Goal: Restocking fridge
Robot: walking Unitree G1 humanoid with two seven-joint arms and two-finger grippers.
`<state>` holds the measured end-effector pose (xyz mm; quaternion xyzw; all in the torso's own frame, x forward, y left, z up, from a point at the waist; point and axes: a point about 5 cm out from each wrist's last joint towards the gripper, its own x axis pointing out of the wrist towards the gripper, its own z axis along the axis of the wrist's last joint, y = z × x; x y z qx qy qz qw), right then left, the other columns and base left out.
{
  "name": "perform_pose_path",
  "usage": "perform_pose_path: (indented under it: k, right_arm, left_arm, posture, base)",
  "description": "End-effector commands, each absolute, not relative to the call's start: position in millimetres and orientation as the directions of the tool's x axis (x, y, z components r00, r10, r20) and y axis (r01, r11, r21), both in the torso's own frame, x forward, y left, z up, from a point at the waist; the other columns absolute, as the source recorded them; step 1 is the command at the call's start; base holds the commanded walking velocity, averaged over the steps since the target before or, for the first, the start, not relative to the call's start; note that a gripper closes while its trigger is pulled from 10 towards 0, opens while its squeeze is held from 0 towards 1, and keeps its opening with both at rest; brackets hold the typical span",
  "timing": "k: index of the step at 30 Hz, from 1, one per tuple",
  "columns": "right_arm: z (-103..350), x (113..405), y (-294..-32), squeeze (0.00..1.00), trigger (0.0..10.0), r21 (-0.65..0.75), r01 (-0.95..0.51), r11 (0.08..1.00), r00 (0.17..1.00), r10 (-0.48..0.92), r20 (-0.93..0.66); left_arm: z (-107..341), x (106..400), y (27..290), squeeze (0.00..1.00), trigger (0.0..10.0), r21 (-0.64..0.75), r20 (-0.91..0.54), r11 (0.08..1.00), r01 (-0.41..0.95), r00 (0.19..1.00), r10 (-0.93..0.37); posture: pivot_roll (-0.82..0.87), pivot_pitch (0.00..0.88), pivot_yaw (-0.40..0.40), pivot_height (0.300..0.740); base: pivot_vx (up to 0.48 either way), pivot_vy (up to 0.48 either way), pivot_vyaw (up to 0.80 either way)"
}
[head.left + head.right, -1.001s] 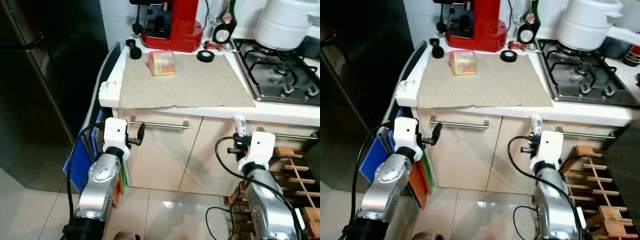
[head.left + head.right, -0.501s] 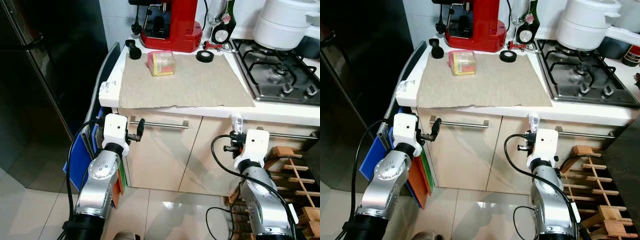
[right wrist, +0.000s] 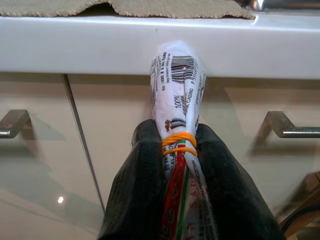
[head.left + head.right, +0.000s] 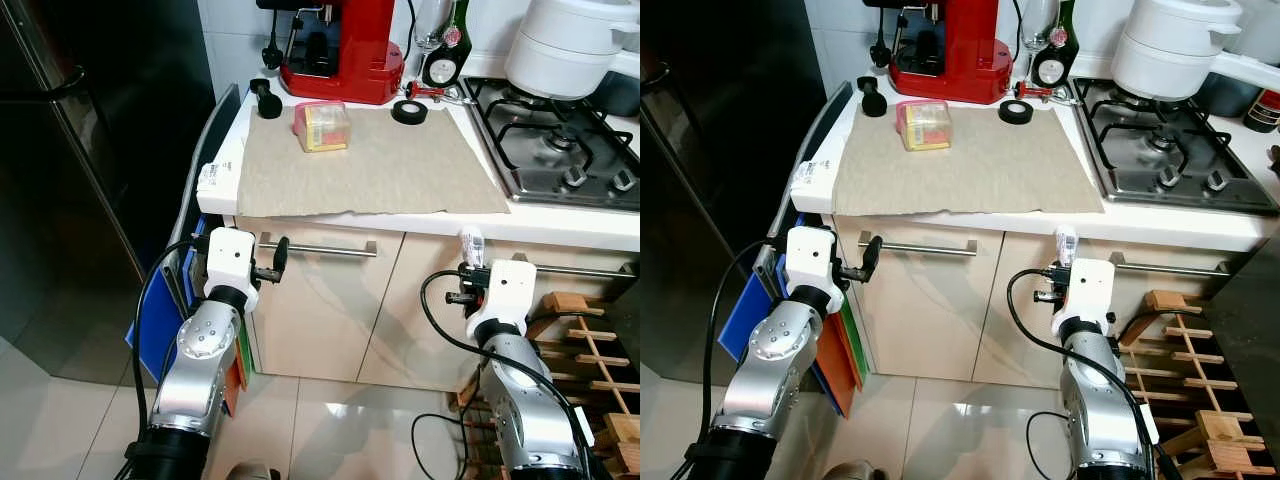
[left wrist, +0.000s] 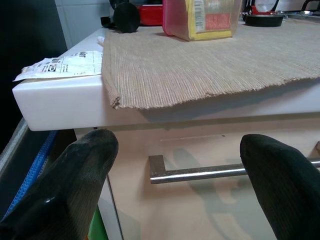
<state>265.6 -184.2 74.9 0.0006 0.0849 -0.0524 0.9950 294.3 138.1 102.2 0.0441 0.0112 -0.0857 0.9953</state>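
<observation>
The black fridge [image 4: 80, 150] stands shut on my left. My right gripper [image 3: 177, 137] is shut on a slim plastic-wrapped packet [image 3: 175, 80] bound with orange rubber bands. It holds the packet [image 4: 469, 243] roughly level in front of the cupboard doors, just below the counter edge. My left gripper [image 4: 279, 260] is open with nothing between its fingers [image 5: 75, 175], and it hangs close to the steel cupboard handle [image 4: 315, 249]. A pink and yellow box [image 4: 322, 125] sits on the beige mat [image 4: 370, 165] on the counter.
A red coffee machine [image 4: 345, 50], a black tape roll [image 4: 410, 112] and a paper slip [image 4: 215, 177] are on the counter. The gas hob [image 4: 560, 140] with a white pot [image 4: 570, 45] is at right. Blue boards [image 4: 160, 320] lean beside the fridge. A wooden rack [image 4: 590, 350] stands at lower right.
My right gripper has shifted a little to the left with the packet in it. The left arm has barely moved.
</observation>
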Motion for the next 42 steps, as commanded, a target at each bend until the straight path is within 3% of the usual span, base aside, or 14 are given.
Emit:
perform_pose_path:
  k: [1, 42]
  right_arm:
    - [80.1, 269.2, -185.6, 0.02, 0.0, -0.017, 0.101, 0.995, 0.985, -0.102, -0.142]
    - [73.2, 267.6, -183.1, 0.02, 0.0, -0.014, 0.089, 0.996, 0.984, -0.090, -0.153]
  left_arm:
    - [105.0, 297.1, 137.0, 0.00, 10.0, 0.078, -0.017, 0.981, 0.178, 0.984, -0.177]
    - [104.3, 297.1, 131.2, 0.00, 10.0, 0.081, -0.015, 0.973, 0.215, 0.977, -0.215]
  posture:
    - [0.12, 0.000, -0.013, 0.740]
    - [0.12, 0.000, -0.009, 0.740]
  base:
    - [0.000, 0.000, 0.00]
    - [-0.245, 0.000, 0.00]
